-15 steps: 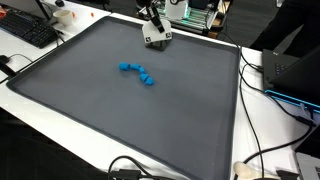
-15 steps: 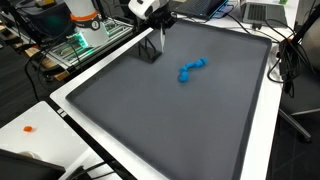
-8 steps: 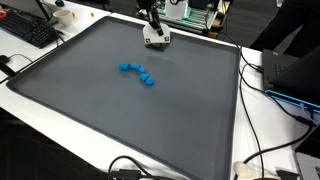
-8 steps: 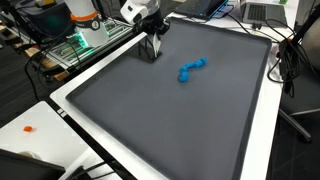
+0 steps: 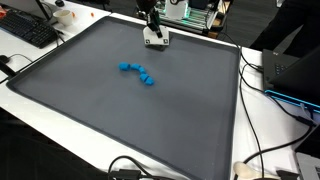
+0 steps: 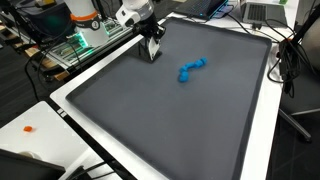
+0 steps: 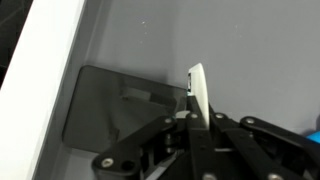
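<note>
1. Gripper (image 7: 196, 118): fingers pinching a thin white piece (image 7: 199, 88), near the edge of the mat (image 5: 100, 95).
2. Blue toy (image 5: 138, 73): mid-mat, well apart from the gripper.
3. Progress: we judge the grasp made; white piece not yet released.

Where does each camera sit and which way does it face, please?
Exterior view: above the near side of the grey mat, looking down across the blue object to the gripper at the far edge.
Exterior view: raised off a corner, looking diagonally over the grey mat; the gripper shows.
Wrist view: on the wrist, facing the mat's edge past the shut gripper.
Both exterior views share grey mat, blue object and gripper.
</note>
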Tool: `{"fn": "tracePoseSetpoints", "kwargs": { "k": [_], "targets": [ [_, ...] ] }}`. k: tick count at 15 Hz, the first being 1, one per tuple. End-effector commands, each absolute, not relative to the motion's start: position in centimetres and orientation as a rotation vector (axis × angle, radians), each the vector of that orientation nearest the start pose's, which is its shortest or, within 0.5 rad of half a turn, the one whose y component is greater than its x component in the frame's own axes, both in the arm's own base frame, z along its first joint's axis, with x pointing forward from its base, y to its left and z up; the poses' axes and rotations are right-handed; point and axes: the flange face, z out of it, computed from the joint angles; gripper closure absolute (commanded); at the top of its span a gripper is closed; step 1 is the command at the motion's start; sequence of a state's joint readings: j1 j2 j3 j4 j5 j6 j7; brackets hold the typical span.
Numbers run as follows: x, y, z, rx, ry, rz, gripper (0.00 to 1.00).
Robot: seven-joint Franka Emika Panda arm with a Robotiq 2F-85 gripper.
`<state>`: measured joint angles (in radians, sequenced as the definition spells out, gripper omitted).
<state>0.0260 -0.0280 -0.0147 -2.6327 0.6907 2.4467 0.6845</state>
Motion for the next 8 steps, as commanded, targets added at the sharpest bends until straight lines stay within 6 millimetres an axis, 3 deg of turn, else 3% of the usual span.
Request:
{"fn": "tracePoseSetpoints", "kwargs": {
  "k": [1, 8],
  "targets": [
    [39.97, 0.03, 24.23, -2.205, 1.687, 0.362, 0.99],
    [39.94, -0.25, 23.77, -2.174, 1.730, 0.325, 0.99]
  ]
}}
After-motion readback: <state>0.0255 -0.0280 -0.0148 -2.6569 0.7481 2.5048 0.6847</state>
